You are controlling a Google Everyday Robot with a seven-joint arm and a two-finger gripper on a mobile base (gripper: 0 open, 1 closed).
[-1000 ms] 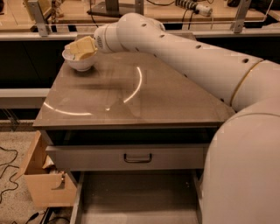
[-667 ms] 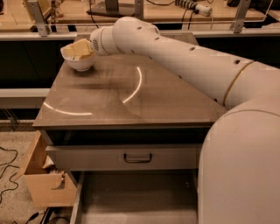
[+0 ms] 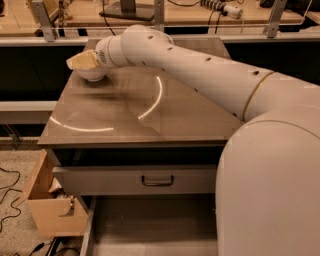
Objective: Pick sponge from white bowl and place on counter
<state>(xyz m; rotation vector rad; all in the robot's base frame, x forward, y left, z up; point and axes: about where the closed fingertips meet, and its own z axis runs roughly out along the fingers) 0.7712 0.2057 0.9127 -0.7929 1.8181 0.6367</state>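
The white bowl (image 3: 93, 75) stands at the far left of the counter (image 3: 150, 117). My gripper (image 3: 82, 61), with pale yellow pads, reaches in from the right and sits right on top of the bowl, covering its opening. Only the bowl's lower wall shows beneath it. The sponge is hidden; I cannot see it in the bowl or in the gripper. My white arm (image 3: 200, 70) stretches across the back of the counter from the lower right.
The grey cabinet has a handled drawer (image 3: 157, 180) under the counter top. An open cardboard box (image 3: 50, 212) stands on the floor at the left. A pale wooden bench (image 3: 175, 15) with metal posts runs behind the counter.
My gripper has shifted slightly left and down onto the bowl. The bowl has stayed in place.
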